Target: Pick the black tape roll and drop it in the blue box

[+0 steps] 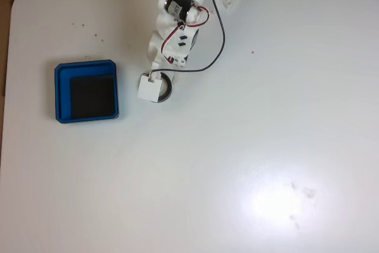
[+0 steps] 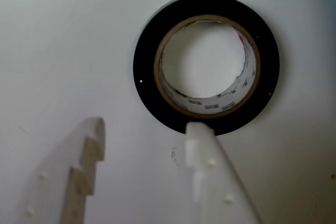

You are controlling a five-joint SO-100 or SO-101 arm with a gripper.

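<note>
- gripper: jaws slightly open and empty, seen in the wrist view with one fingertip overlapping the near rim of the roll and the other out over bare table.
- black tape roll: lies flat on the white table, just ahead of the gripper, pale core and open centre showing.
- in the fixed view the arm hangs over the roll, hiding most of it.
- blue box: stands well apart from the gripper, to the left in the fixed view, with nothing on its black floor.
- step in hand, as judged: the approach to the grasp; nothing is lifted yet.
- next move calls for lowering with one finger inside the open centre and one outside the rim, then closing on the wall.
</note>
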